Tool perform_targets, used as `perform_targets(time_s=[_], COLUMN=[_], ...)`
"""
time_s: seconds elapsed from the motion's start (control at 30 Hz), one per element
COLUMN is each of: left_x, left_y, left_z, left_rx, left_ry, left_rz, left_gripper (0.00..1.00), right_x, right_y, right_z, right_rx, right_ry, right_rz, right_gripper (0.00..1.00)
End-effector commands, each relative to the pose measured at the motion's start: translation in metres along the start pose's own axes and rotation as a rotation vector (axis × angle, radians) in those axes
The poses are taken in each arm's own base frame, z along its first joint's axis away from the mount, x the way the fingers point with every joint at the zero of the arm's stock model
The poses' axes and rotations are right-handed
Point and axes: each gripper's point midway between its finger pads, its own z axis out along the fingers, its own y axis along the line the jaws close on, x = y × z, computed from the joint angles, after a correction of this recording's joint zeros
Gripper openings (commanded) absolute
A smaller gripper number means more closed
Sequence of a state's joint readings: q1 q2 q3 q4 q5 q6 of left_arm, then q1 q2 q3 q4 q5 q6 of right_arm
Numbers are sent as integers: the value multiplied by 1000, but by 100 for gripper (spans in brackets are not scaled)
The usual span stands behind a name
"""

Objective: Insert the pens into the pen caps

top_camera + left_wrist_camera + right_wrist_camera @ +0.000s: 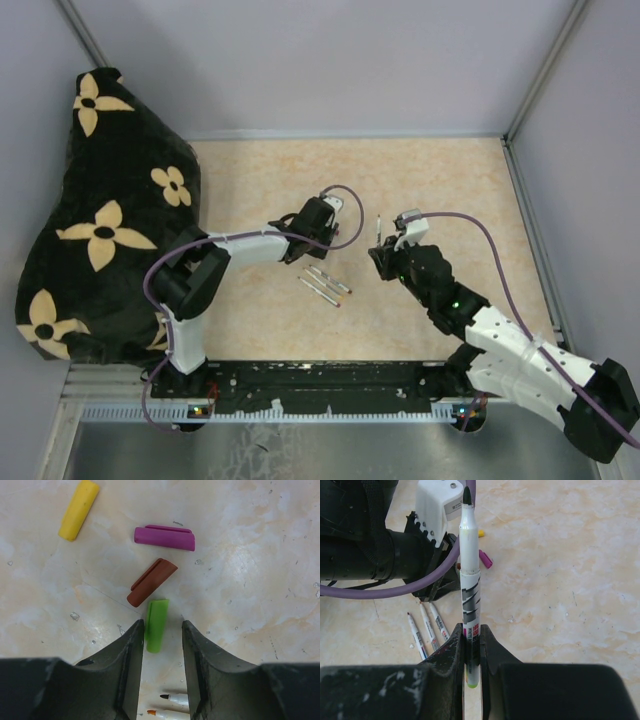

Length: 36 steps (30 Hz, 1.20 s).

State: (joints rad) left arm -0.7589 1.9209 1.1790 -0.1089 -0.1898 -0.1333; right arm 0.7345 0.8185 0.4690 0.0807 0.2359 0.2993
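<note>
The right hand (471, 652) pinched a light, stiff pen (470, 590) low on its barrel; the left hand (160, 645), half open and holding nothing, straddled the slick little green cap (156, 625).

Small red-backed print on the barrel of the held pen (470, 610), too blurred to read. Dark markings on the three pens (426, 630) lying on the table, likewise illegible.

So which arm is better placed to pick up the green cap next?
Left. Its open gripper already straddles the green cap on the table, while the right gripper is shut on a pen held upright.
</note>
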Motion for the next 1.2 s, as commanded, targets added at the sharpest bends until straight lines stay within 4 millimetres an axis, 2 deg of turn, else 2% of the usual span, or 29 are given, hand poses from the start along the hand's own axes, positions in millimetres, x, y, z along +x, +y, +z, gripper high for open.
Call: perform_targets(time_s=[0.0,0.37,0.57,0.7,0.8,0.83,0.97,1.1,1.17], left_x=[-3,5,10,13,14,12,-3,-31,-52], left_y=[-2,-2,-1,-1,-4,-5,-12,-15,-15], left_z=[4,10,8,7,6,4,-18,-56,-83], left_rx=[10,1,-2,1,17,23,69,116,143], left_ry=[9,48,72,83,87,84,39,-86,-181], left_rz=[1,6,2,-1,-6,-12,-43,-77,-94], left_gripper=[42,37,29,19,2,0,0,0,0], right_x=[-16,-16,-16,-16,-14,-14,-14,-16,-17], right_y=[0,0,0,0,-1,0,-1,-1,1], right_z=[-1,-2,-3,-3,-2,-2,-4,-7,-8], right_rx=[4,6,3,3,6,6,7,-3,-20], right_ry=[-61,-61,-62,-62,-54,-51,-54,-75,-91], right_rz=[11,10,12,13,11,10,10,14,17], right_gripper=[0,0,0,0,0,0,0,0,0])
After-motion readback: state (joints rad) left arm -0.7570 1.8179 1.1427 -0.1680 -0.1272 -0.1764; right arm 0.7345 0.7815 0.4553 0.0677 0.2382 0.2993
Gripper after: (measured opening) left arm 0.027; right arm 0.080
